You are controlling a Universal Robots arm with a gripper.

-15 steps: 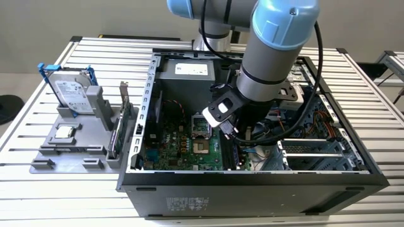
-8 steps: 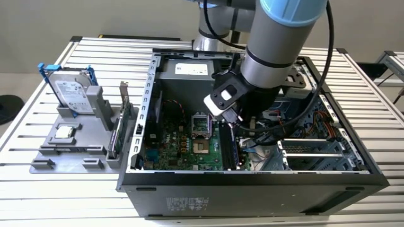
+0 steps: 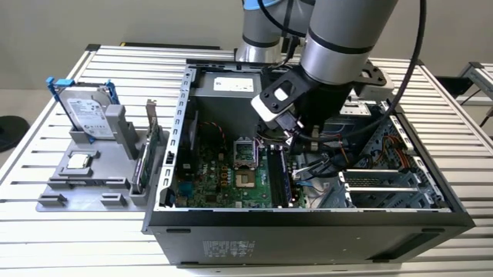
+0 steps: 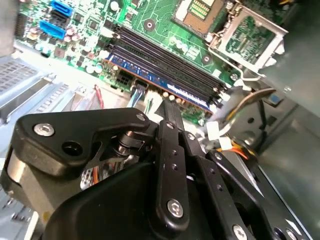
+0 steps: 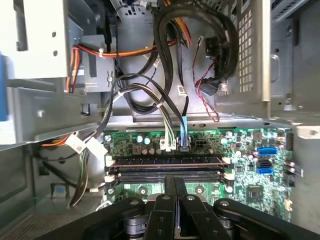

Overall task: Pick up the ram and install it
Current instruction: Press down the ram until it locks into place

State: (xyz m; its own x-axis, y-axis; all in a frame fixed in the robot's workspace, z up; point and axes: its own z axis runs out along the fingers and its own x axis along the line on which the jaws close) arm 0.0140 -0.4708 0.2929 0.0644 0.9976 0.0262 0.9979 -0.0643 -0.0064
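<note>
Exterior view: my arm reaches into open computer case [image 3: 231, 222]; hard drive [image 3: 86, 115] stands in grey holder outside.

Second wrist view: ram [image 4: 165, 85] apparently seated in motherboard slot; gripper [image 4: 172, 122] fingers together just above it, holding nothing.

First wrist view: ram [image 5: 165, 161] lies below cable bundle [image 5: 165, 105].
</note>
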